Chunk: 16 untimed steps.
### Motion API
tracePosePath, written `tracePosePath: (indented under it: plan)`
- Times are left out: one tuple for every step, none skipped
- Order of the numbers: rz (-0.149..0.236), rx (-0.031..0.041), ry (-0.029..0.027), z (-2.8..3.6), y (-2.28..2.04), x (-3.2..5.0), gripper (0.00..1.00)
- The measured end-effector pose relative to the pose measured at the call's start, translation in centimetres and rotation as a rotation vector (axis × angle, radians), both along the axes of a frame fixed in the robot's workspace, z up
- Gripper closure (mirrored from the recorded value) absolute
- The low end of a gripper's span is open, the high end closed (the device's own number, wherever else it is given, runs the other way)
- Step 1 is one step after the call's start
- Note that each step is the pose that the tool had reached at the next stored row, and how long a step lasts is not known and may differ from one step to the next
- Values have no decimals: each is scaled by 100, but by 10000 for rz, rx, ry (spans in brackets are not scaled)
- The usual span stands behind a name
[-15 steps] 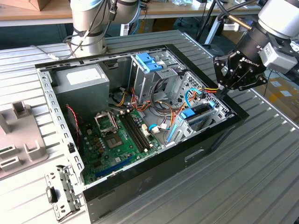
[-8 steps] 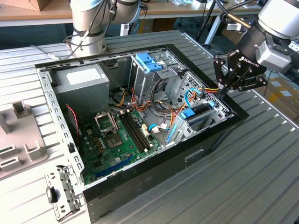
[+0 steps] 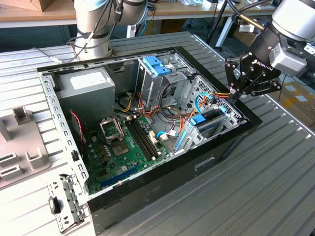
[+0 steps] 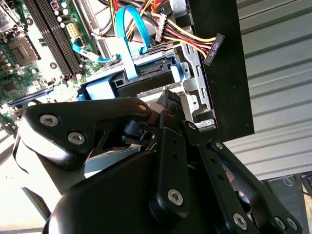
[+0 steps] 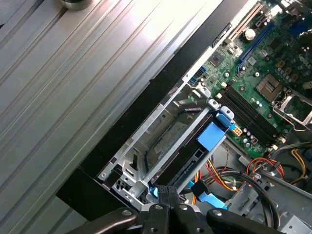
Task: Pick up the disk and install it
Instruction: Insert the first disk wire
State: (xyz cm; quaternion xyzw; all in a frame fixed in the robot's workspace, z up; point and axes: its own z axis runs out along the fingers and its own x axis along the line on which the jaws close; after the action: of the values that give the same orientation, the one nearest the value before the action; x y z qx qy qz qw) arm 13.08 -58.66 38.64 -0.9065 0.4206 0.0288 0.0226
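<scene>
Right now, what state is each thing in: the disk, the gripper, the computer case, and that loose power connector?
disk: seated in the drive bay, blue rails visible.
gripper: above the bay's end, fingers together.
computer case: lying flat, side panel off.
power connector: unplugged, hanging free.

Most of the disk (image 5: 192, 151) hidden inside its bay; gripper (image 5: 165, 191) body cut off by the frame edge.

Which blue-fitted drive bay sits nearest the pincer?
The one holding the disk, at the exterior view's right; the pincer is right at its end. The cage with blue clips stands farther in, toward the middle of the case.
</scene>
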Motion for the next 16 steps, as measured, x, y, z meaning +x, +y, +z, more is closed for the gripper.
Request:
tracePosePath:
  plan:
    - [0, 0, 0, 0, 0, 0, 83]
    - [0, 0, 0, 0, 0, 0, 76]
    - [1, -1, 0, 0, 0, 0, 76]
    - [0, 0, 0, 0, 0, 0, 71]
    - [1, 0, 0, 0, 0, 0, 64]
    - [0, -1, 0, 0, 0, 0, 64]
    - [0, -2, 1, 0, 1, 49, 58]
    - [0, -60, 0, -4, 15, 139, 58]
    - [0, -67, 0, -12, 54, 277, 58]
    - [0, -69, 0, -24, 64, 324, 58]
    - [0, -73, 0, -29, 65, 337, 58]
    - [0, -73, 0, -31, 66, 341, 58]
    - [0, -74, 1, -32, 66, 345, 58]
    - [0, -75, 0, -34, 67, 350, 58]
    - [0, -77, 0, -35, 67, 354, 58]
    - [0, -78, 0, -37, 68, 360, 58]
